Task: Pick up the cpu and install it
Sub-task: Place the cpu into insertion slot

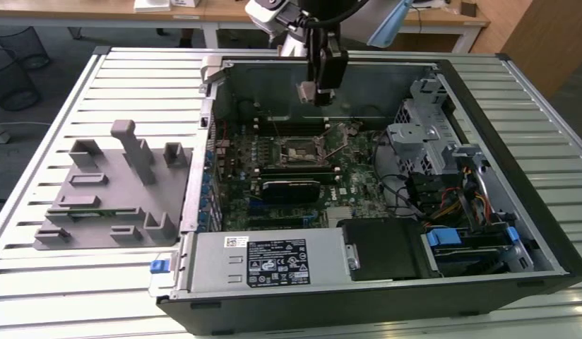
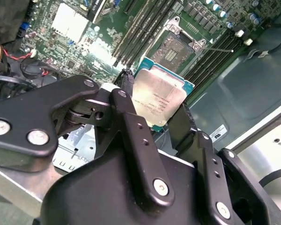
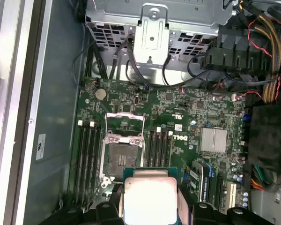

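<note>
Item: cpu (image 2: 160,99), flat square chip with a bright metal top and a thin green-teal edge, pinched by two opposite edges in the tool (image 1: 308,92). It is held clear of the motherboard (image 3: 178,123) inside the open computer case (image 1: 263,81), which lies on the slatted tabletop (image 1: 131,78). The open socket (image 3: 122,157) sits on the board just beyond the chip in both wrist views. Handling, as judged: light, rigid, smooth-sided and easily damaged on its underside, so it is best gripped by the edges only and kept level.
</note>
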Tool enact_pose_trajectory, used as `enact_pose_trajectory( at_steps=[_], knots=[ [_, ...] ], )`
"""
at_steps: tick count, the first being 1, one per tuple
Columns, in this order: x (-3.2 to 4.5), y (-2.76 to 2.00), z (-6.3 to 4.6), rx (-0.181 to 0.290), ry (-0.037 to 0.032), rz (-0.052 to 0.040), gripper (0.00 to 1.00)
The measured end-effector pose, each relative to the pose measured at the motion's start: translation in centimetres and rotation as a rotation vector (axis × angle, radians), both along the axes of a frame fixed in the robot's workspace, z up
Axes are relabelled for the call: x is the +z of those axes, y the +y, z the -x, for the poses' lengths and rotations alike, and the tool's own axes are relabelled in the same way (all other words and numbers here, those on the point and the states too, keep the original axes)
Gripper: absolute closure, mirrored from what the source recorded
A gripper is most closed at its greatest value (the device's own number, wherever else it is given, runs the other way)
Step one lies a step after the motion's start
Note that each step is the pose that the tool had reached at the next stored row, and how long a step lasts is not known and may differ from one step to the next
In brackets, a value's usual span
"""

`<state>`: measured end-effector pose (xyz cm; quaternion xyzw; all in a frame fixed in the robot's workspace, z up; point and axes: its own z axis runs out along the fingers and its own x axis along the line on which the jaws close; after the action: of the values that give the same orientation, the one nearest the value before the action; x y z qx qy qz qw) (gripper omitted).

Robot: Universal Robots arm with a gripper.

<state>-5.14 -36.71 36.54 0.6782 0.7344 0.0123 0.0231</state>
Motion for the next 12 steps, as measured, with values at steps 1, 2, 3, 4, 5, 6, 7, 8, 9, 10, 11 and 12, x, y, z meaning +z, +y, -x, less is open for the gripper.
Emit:
enact_pose_trajectory(
  at_steps=[1,2,3,4,5,6,7,8,9,10,11,12],
  knots=[
    [-0.07,0.15,0.0,-0.003,-0.0001,0.0,0.46],
    [-0.14,0.29,0.01,-0.007,-0.0001,-0.0001,0.46],
    [-0.19,0.43,0.02,-0.009,-0.0001,-0.0001,0.46],
    [-0.24,0.55,0.02,-0.011,-0.0001,0.0,0.46],
    [-0.28,0.65,0.03,-0.013,0.0,0.0,0.46],
    [-0.33,0.73,0.03,-0.015,0.0,0.0,0.46],
    [-0.38,0.78,0.04,-0.016,0.0,0.0,0.46],
    [-0.45,0.82,0.05,-0.017,-0.0001,-0.0001,0.46],
    [-0.51,0.86,0.05,-0.018,0.0,0.0,0.46],
    [-0.56,0.89,0.05,-0.018,-0.0001,-0.0001,0.46],
    [-0.62,0.91,0.05,-0.018,-0.0001,-0.0002,0.46],
    [-0.68,0.93,0.05,-0.019,-0.0001,-0.0002,0.46]
  ],
)
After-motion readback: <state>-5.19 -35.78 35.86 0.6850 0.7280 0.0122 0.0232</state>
